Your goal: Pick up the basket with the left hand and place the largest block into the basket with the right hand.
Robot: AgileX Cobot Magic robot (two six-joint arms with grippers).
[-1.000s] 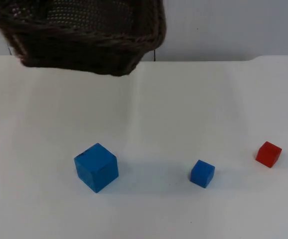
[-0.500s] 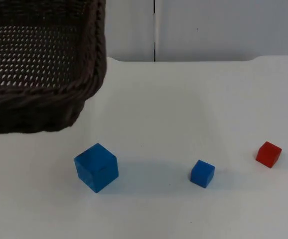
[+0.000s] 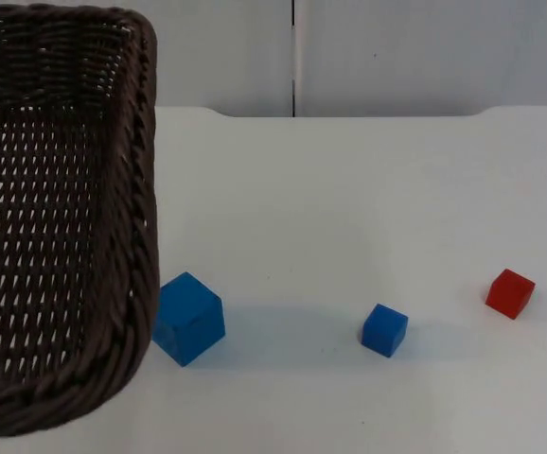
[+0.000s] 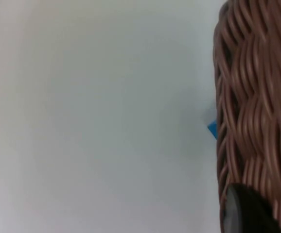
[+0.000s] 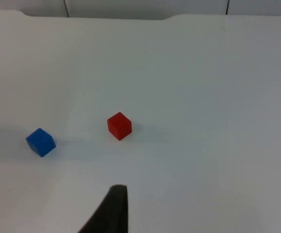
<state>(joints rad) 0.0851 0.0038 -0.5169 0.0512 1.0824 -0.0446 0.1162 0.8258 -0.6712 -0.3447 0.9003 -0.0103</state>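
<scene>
While basket [image 3: 56,236] hangs, large blue block [image 3: 189,318] beside

From my right wrist camera I see 2 cubes on the white table [image 5: 203,97]: a small blue block [image 5: 41,142] and a small red block [image 5: 119,125], near each other but apart. 1 black fingertip [image 5: 112,211] hangs above the table. The grey partition wall [image 5: 145,7] lies beyond.

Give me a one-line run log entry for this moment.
left pincer: holding basket raised | largest blue block: on table, beside basket rim | right pincer: waiting above table | block not yet picked
</scene>
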